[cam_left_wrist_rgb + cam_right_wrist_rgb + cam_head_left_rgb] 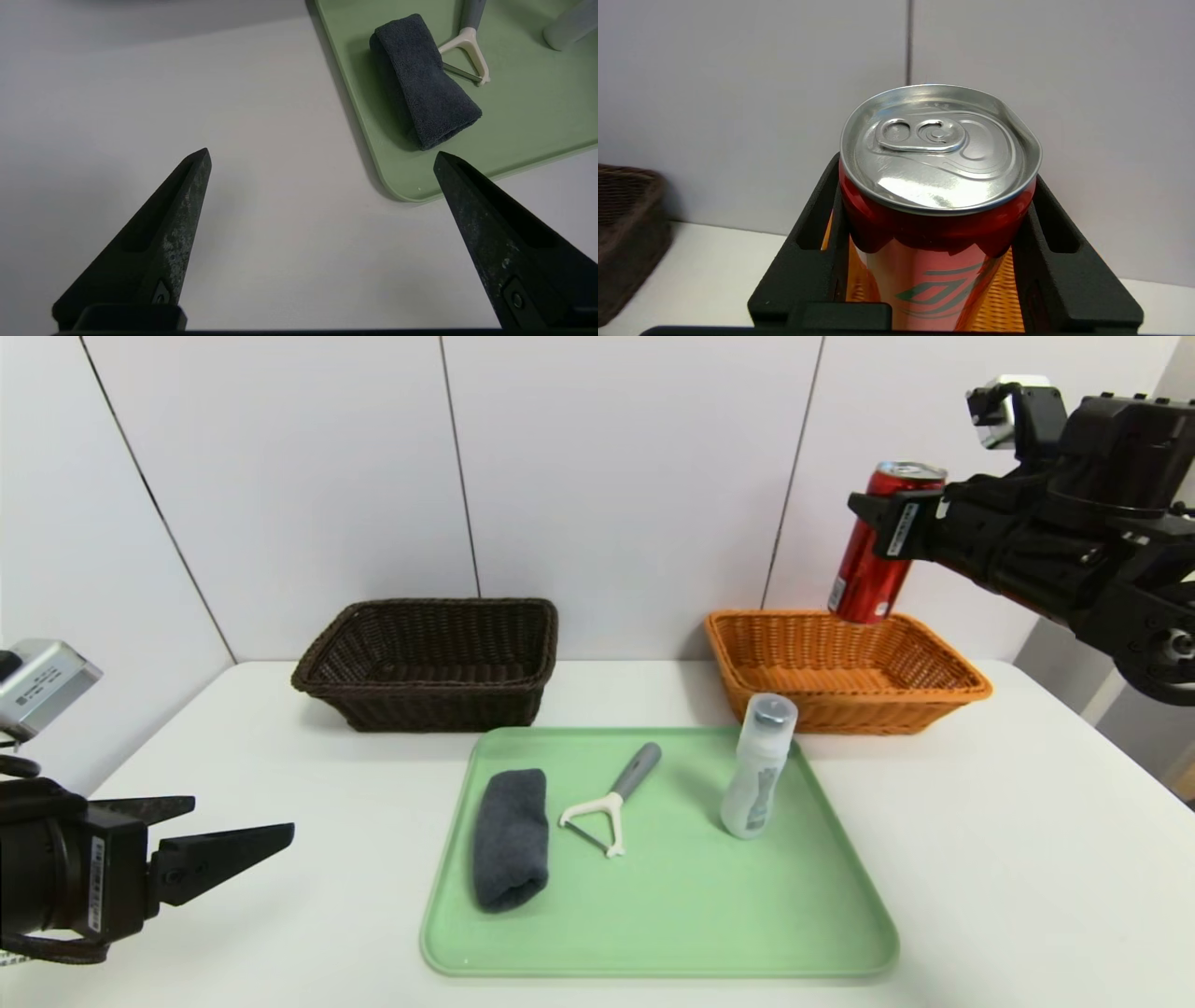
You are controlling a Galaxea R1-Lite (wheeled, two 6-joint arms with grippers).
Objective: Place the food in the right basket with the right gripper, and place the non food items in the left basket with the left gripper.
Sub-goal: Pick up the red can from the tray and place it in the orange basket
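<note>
A green tray (822,933) lies on the white table (1027,859), ahead of and inward from the left claw (245,833). On it, nearest that claw, is a rolled grey cloth (510,837); beyond the cloth lies a white peeler (609,800) with a grey handle, and farther still stands a white bottle (757,765) with a clear cap. Behind the tray, by the wall, sit the dark basket (428,661) and the orange basket (845,670), well apart. The bottle stands just in front of the orange basket's near wall, below and inward of the right claw (882,523). Nothing lies between the left claw and the tray's near corner.

The left arm sits low at the table's left edge, its claw angled slightly down toward the tray, its two pointed fingers (177,224) spread wide with only bare table between them. The right arm reaches in from the upper right, its claw about level and raised above the orange basket's front part.

The right claw is clenched on the can (876,546), gripping it near the top from both sides. The can is tall, slim and red with a silver pull-tab lid (938,144); it hangs tilted, its base well short of the basket's far rim, clear of the weave. In the right wrist view orange wicker (1004,298) shows below, between the fingers and the can.
</note>
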